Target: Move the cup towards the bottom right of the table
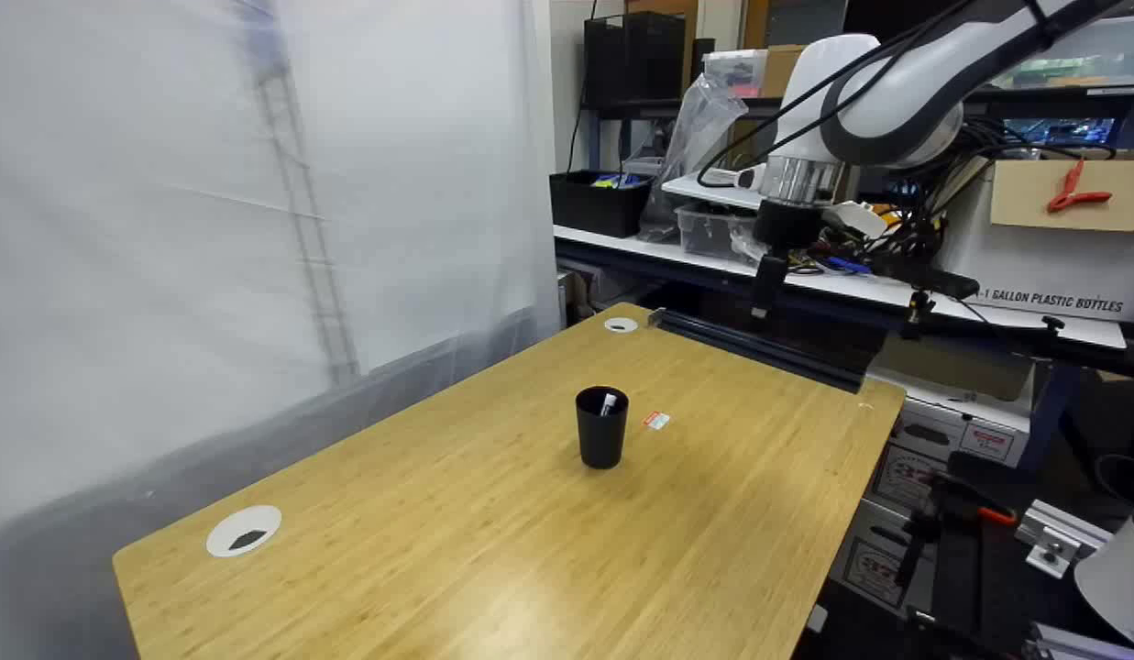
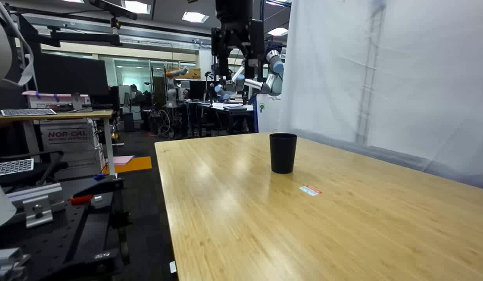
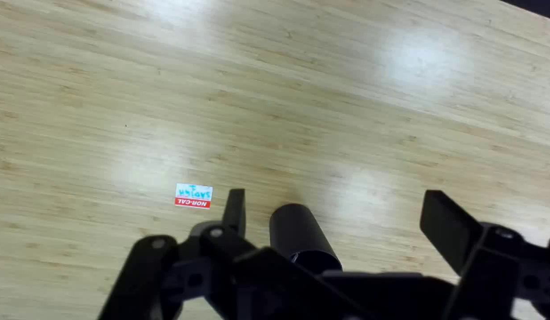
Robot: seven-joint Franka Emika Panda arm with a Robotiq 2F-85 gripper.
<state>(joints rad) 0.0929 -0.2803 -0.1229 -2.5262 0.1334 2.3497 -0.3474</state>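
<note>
1. I have the cup on the bench, standing around the middle of the wooden top in an exterior view.
2. In both exterior views its long axis runs vertically: base down on the wood, mouth facing straight up. I read it as upright.
3. The body is plain and black, taller than wide, and narrows a little from rim to base.
4. My wrist view catches it at a slant: the base sits higher in the frame and the mouth faces the lower edge, so the long axis leans from upper left to lower right there (dark parts of my end effector cover some of the rim).
5. That end effector is spread wide, its fingertips well apart. The cup shows in the gap between them from the wrist, but both exterior views put the fingers higher than the cup and clear of it.
6. Inside the cup I make out a small item with a white end, leaning on the inner wall (too small for me to identify).
7. A red-and-white label lies flat near the cup, not touching it; its "NOR-CAL" print reads upside down from my wrist camera.
8. Two ring-shaped discs, a nearer one and a farther one, lie along the edge beside the pale curtain.
</note>
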